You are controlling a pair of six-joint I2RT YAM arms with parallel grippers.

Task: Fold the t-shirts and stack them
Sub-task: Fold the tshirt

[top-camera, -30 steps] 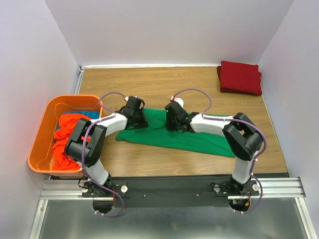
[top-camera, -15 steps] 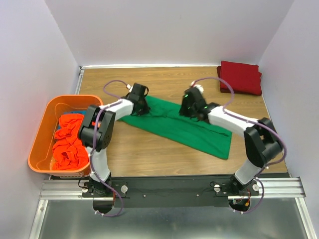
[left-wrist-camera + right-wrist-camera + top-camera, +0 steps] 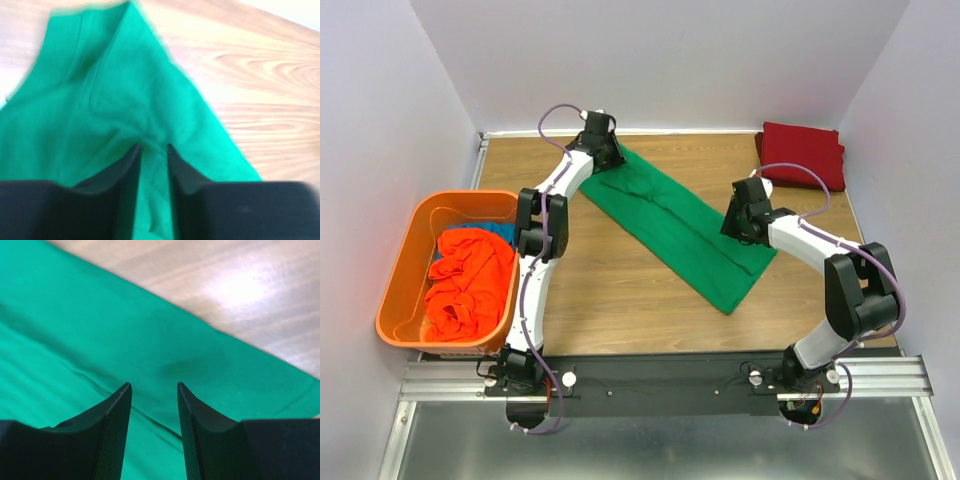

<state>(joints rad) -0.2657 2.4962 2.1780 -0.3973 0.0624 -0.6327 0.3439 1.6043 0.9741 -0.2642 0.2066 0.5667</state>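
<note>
A bright green t-shirt (image 3: 680, 230), folded into a long strip, lies slantwise on the table from back left to front right. My left gripper (image 3: 607, 160) is at its far left end. In the left wrist view its fingers (image 3: 152, 146) stand apart with a puckered ridge of green cloth (image 3: 100, 100) between them. My right gripper (image 3: 740, 225) hovers over the strip's right edge. It is open (image 3: 154, 384), with flat green cloth (image 3: 100, 330) below and nothing between the fingers. A folded dark red t-shirt (image 3: 803, 153) lies at the back right corner.
An orange bin (image 3: 400, 260) stands at the left edge, holding a crumpled orange-red t-shirt (image 3: 470, 280) and a bit of blue cloth (image 3: 495, 232). Walls close in the table at the back and both sides. Bare wood (image 3: 610, 290) shows in front of the green strip.
Both arms carried the green shirt back, so it now lies more slantwise. The left gripper reached the back left corner and its fingers parted.
</note>
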